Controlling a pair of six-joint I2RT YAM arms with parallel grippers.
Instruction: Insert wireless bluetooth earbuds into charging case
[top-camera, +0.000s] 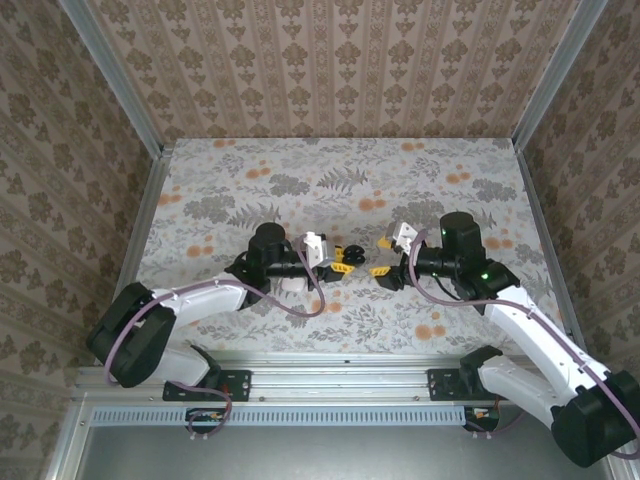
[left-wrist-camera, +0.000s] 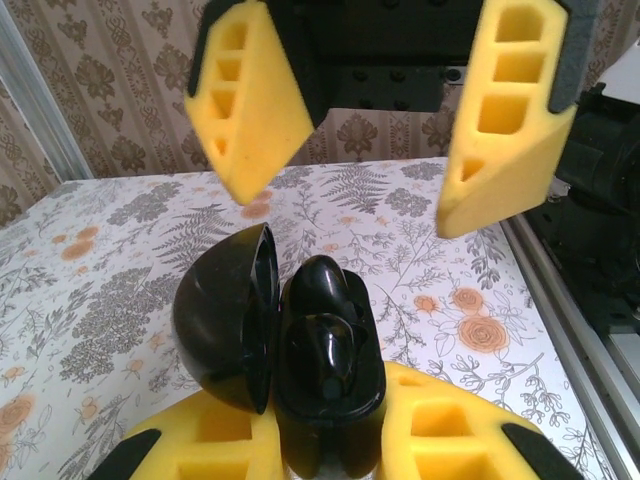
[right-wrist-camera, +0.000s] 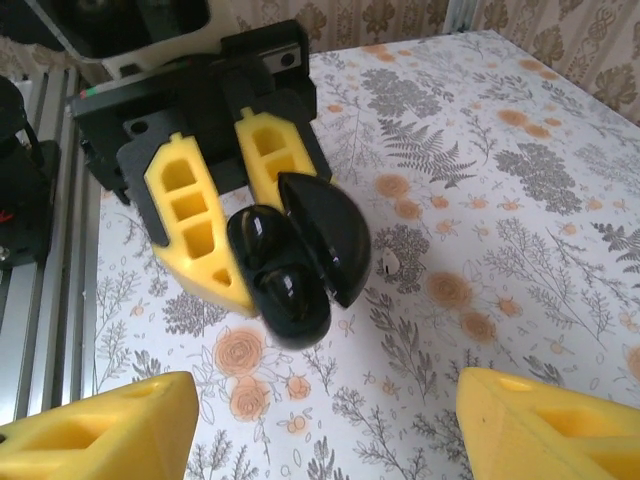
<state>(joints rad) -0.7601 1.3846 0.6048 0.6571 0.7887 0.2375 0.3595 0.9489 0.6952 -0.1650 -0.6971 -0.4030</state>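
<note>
- Left gripper (top-camera: 345, 262) clamped on the glossy black charging case (left-wrist-camera: 325, 365), lid open.
- Right gripper (left-wrist-camera: 355, 205) open, facing the case, well above the counter (right-wrist-camera: 500, 200).

Seen from above, the two grippers face each other just below the middle of the table (top-camera: 300, 180). The left gripper (top-camera: 346, 262) is at 9 o'clock and the right gripper (top-camera: 382, 271) at 3 o'clock, with a small gap between them. The charging case (right-wrist-camera: 285, 275) sits between the left gripper's fingers. In the left wrist view its lid (left-wrist-camera: 225, 315) stands at the case's 9 o'clock, and what may be an earbud (left-wrist-camera: 322, 345) lies inside. Beyond the case, the right gripper's fingers hang at 11 and 1 o'clock, apart from it.
</note>
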